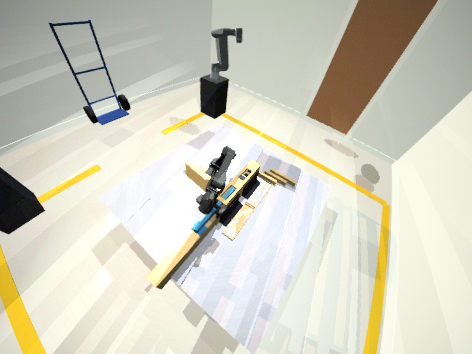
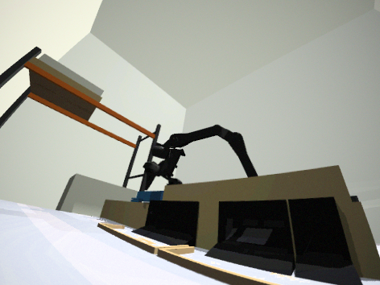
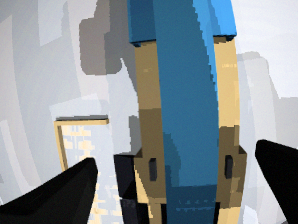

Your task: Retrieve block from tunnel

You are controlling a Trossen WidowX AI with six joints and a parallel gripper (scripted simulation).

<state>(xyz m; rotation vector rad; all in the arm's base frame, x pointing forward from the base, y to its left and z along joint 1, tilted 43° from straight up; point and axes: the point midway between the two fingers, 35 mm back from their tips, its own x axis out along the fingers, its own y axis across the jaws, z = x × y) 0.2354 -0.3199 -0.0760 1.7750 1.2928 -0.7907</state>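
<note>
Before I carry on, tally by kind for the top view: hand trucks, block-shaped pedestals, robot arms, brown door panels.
Blue metal hand truck: 1
Black block-shaped pedestals: 2
Robot arms, one black at the table, one grey on a pedestal: 2
Brown door panel: 1
Total: 6
</note>
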